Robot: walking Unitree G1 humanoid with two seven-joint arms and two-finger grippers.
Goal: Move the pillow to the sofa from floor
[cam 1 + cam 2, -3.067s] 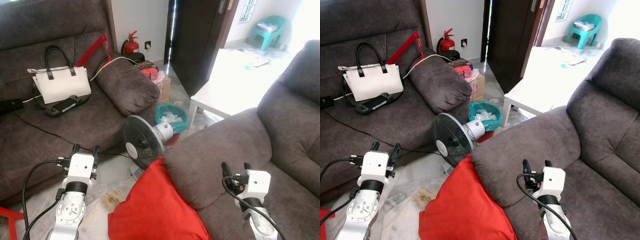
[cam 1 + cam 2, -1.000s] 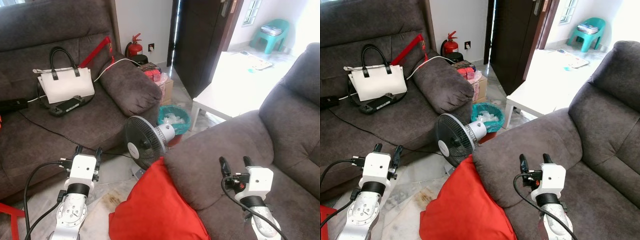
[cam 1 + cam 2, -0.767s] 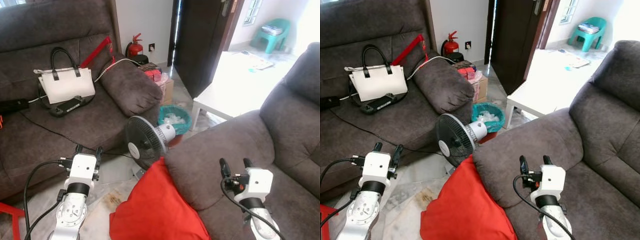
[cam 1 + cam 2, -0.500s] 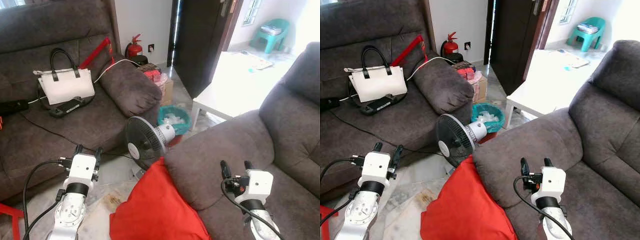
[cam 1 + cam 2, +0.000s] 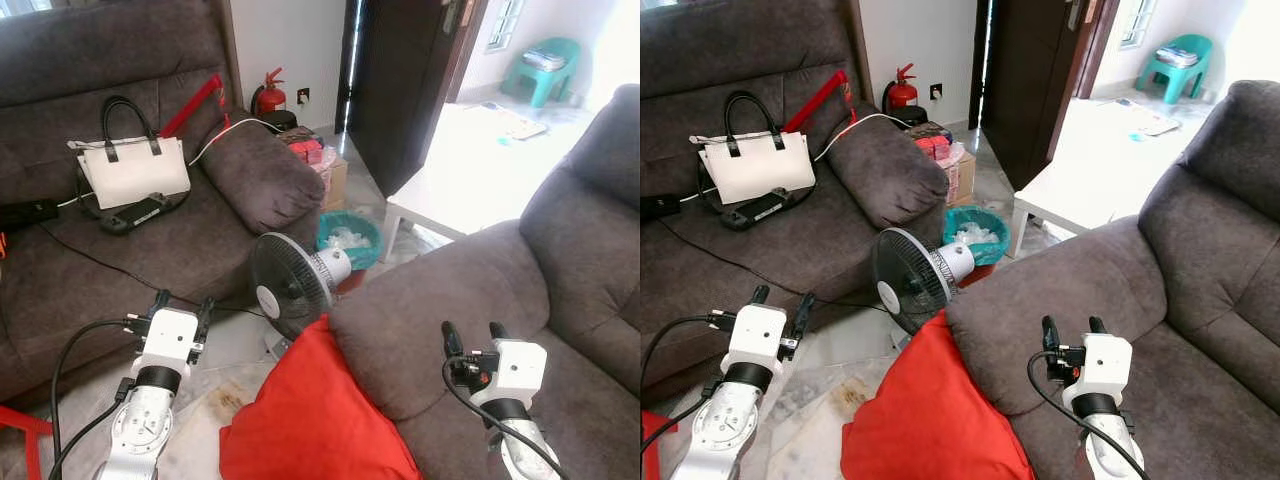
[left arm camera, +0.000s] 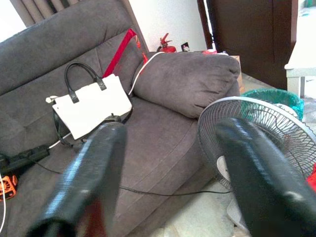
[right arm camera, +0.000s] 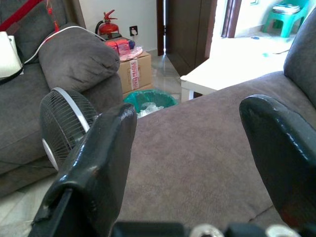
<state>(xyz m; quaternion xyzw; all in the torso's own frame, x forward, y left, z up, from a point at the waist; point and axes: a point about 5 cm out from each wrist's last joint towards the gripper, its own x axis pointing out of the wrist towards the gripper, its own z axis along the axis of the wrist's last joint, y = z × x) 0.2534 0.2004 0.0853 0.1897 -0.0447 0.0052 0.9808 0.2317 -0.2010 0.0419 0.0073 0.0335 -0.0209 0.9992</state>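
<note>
Against the sofa's armrest (image 5: 440,300) leans our red pillow (image 5: 320,420); left claw (image 5: 183,304) and right claw (image 5: 470,334) flank it, both spread apart, empty.

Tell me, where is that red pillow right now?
In the left eye view the red pillow lies on the floor, low and central, leaning against the right sofa's armrest, just below the standing fan.

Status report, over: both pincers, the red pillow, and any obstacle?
Left pincer open, empty, above floor. Right pincer open, empty, over sofa armrest. Red pillow on floor, leaning on armrest, not gripped. Black fan right behind pillow.
</note>
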